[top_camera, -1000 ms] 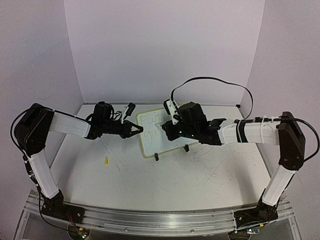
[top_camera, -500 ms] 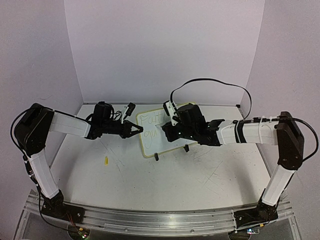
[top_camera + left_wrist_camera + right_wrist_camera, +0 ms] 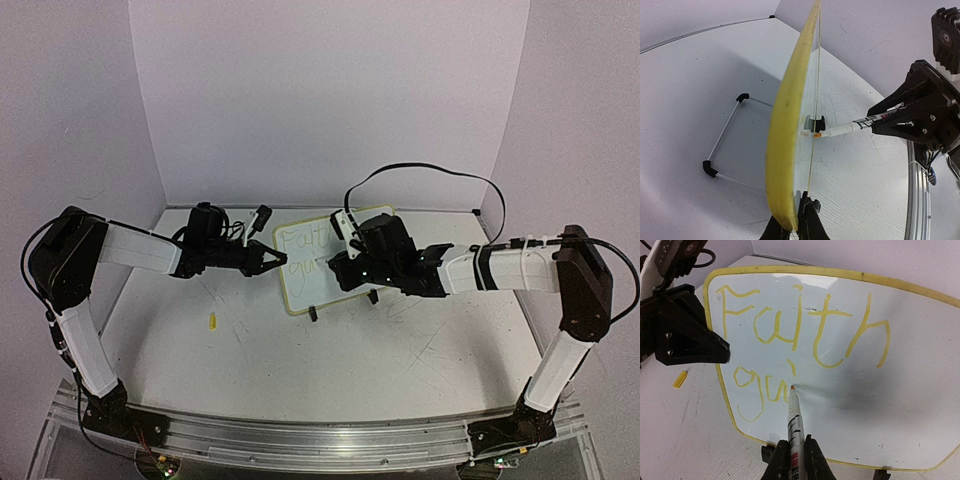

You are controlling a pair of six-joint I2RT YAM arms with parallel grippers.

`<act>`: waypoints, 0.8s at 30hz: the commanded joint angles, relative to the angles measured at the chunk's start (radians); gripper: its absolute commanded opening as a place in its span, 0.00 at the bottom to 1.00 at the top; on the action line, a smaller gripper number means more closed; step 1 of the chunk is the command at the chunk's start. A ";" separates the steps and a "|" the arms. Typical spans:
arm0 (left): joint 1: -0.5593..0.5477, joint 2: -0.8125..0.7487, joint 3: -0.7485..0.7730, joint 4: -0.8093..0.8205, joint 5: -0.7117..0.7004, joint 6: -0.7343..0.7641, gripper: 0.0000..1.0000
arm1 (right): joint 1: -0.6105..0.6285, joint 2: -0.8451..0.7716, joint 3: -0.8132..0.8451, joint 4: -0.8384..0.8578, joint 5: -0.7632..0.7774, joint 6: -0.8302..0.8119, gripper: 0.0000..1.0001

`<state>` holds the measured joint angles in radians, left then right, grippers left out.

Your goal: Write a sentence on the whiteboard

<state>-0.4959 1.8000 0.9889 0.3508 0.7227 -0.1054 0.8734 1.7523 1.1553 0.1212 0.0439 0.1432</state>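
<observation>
Top external view: we find the whiteboard [image 3: 300,262] standing tilted at the middle of the table [image 3: 300,380], towards its far side. The left gripper [image 3: 276,260] is at its left edge and the right gripper [image 3: 338,268] is in front of its face. A small yellow piece [image 3: 212,321] lies apart on the table, to the near left.

Left wrist view: we see the board edge-on, its yellow rim [image 3: 784,130] clamped between the closed jaws of the left gripper [image 3: 798,226]. The wire stand [image 3: 722,142] rests on the table behind it. The marker [image 3: 847,129] meets the face.

Right wrist view: the right gripper [image 3: 793,459] is closed on the marker [image 3: 794,421], whose tip touches the board [image 3: 900,405] just after yellow lettering reading "Faith" and, below, "gui". The left gripper [image 3: 720,351] holds the left rim.
</observation>
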 commanded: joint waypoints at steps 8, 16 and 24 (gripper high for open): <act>0.013 0.004 0.013 -0.085 -0.157 0.083 0.00 | 0.001 0.017 0.046 0.043 0.043 0.002 0.00; 0.012 0.012 0.013 -0.087 -0.157 0.085 0.00 | 0.002 0.019 0.025 0.021 0.038 0.006 0.00; 0.012 0.008 0.011 -0.087 -0.161 0.087 0.00 | 0.001 0.012 -0.005 0.009 0.035 0.025 0.00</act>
<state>-0.4961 1.8000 0.9894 0.3477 0.7223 -0.1040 0.8734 1.7615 1.1591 0.1329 0.0632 0.1505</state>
